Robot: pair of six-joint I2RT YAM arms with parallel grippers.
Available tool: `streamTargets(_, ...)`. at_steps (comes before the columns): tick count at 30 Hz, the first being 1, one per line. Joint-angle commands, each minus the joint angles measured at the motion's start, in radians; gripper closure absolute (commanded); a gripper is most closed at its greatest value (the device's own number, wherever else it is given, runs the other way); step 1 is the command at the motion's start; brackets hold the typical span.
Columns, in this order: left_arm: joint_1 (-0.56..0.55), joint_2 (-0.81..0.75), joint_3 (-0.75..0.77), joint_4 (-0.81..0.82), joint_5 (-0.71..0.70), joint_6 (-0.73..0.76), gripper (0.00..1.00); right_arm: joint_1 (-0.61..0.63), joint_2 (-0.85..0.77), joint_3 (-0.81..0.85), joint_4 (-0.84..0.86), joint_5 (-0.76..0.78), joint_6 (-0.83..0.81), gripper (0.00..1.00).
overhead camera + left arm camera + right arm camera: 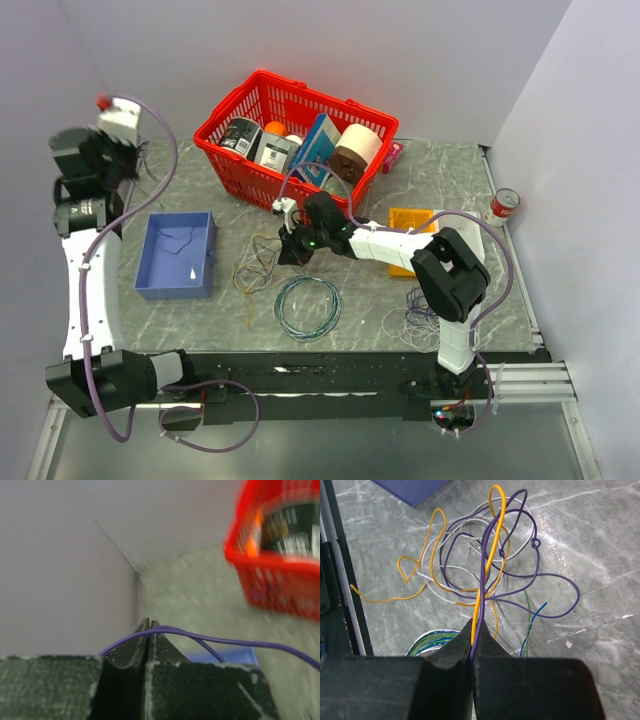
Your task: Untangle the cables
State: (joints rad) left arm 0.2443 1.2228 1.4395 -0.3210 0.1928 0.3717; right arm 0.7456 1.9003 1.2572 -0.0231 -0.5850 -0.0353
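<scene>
At the far left, our left claw (148, 625) sits raised near the back corner. Its jaws are pressed together with no gap, pinching one purple wire (225, 641) that arcs over the tips and trails away to the right. We cannot tell whether that wire runs back into the knot or hangs free.

Toward us from it, the tray (150, 285) holds a single dark wire (180, 240), which we take to be one strand already sorted out.

Right of the tray lie the cables (256, 266), a scribbled knot on the table. In the right wrist view, yellow, purple and white loops cross one another many times, so we judge the main work is not yet done. At most a strand or two is out and the bulk is left to separate. Just beside the knot, toward us and to the right, sits the ring (307, 307), neatly coiled.

Our right claw (472, 630) is at the knot's right edge, low over the table. Its jaws are closed tight on a yellow strand (492, 555) and a purple strand (485, 570) held side by side, both running from the tips up into the knot. With two strands in one pinch, we think a pull would drag the knot along instead of freeing one.

Farther right, near the right arm's base, a small bunch (415, 322) of thin wires lies well apart.
</scene>
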Motion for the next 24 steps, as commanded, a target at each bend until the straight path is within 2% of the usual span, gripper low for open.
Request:
streamTargets(1,0.003,-0.011,-0.141,-0.214,0.060,0.001,0.99,-0.002,-0.038,0.019,0.015,0.001,-0.008,1.00)
streamTargets(5,0.003,0.026,-0.261,-0.221,0.043,0.022,0.99,-0.003,-0.040,0.013,0.015,-0.004,-0.009,1.00)
streamTargets(8,0.003,0.079,-0.295,-0.227,0.048,0.026,0.99,-0.002,-0.038,0.008,0.015,-0.003,-0.009,1.00)
streamTargets(14,0.003,0.277,-0.266,-0.279,-0.008,0.044,0.99,-0.002,-0.033,0.015,0.012,-0.012,0.003,1.00)
streamTargets(19,0.001,0.326,-0.300,-0.262,-0.081,0.102,0.97,0.000,-0.037,0.021,0.008,-0.010,0.002,1.00)
streamTargets(20,0.001,0.330,-0.307,-0.253,-0.085,0.102,0.87,0.001,-0.033,0.024,0.005,-0.010,0.003,1.00)
streamTargets(22,0.003,0.337,-0.294,-0.245,-0.082,0.090,0.78,0.000,-0.029,0.030,0.003,-0.015,0.002,1.00)
streamTargets(23,0.003,0.345,-0.271,-0.248,-0.081,0.084,0.65,0.000,-0.029,0.033,-0.003,-0.015,0.002,1.00)
streamTargets(24,0.003,0.345,-0.260,-0.259,-0.079,0.075,0.59,0.001,-0.029,0.036,-0.005,-0.015,0.002,1.00)
